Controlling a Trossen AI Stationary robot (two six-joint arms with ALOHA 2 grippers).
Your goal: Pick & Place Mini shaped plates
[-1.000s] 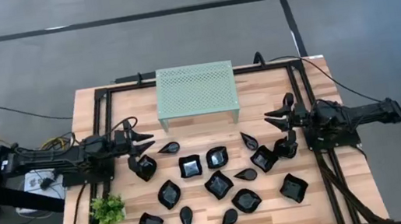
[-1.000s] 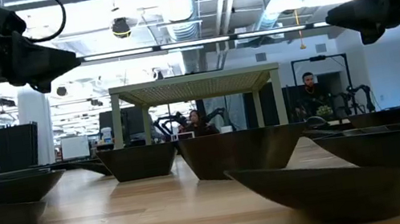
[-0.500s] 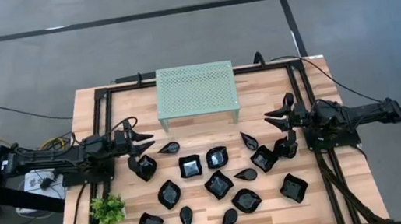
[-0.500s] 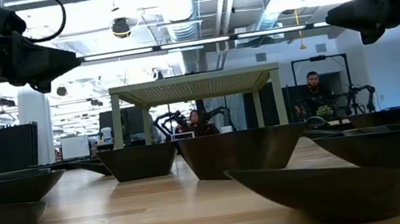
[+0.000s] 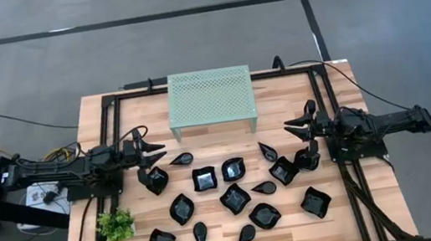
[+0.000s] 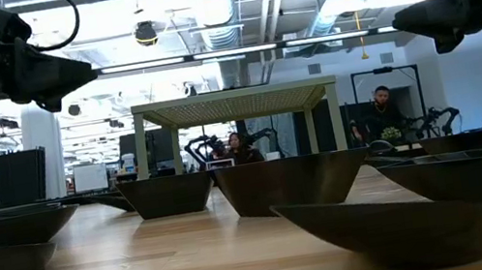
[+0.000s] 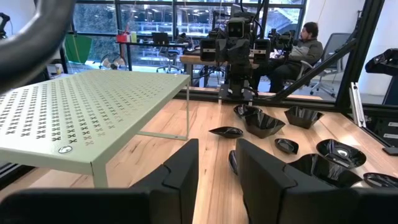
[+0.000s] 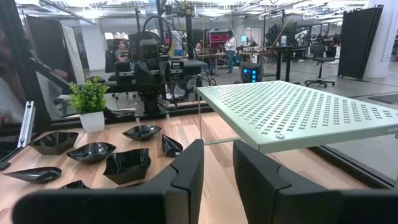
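Several glossy black mini shaped plates (image 5: pixel 235 198) rest on their bases across the near half of the wooden table: wavy squares, rounds and pointed teardrops. In the low view they are dark bowls (image 6: pixel 290 182). My left gripper (image 5: pixel 152 146) hovers open above the table's left side, just beyond a leaf-shaped plate (image 5: pixel 155 180). My right gripper (image 5: pixel 296 123) hovers open on the right side, beyond two plates (image 5: pixel 283 170). In the low view both grippers hang well clear of the table, left (image 6: pixel 65 81) and right (image 6: pixel 414 23). In each wrist view the open fingers frame bare wood, left (image 7: pixel 216 152) and right (image 8: pixel 217 152).
A mint-green perforated rack (image 5: pixel 211 102) stands on thin legs at the table's far middle. A small green plant (image 5: pixel 116 226) sits near the near-left corner. Black frame rails (image 5: pixel 112 126) run along both sides. People sit in the room behind (image 6: pixel 377 112).
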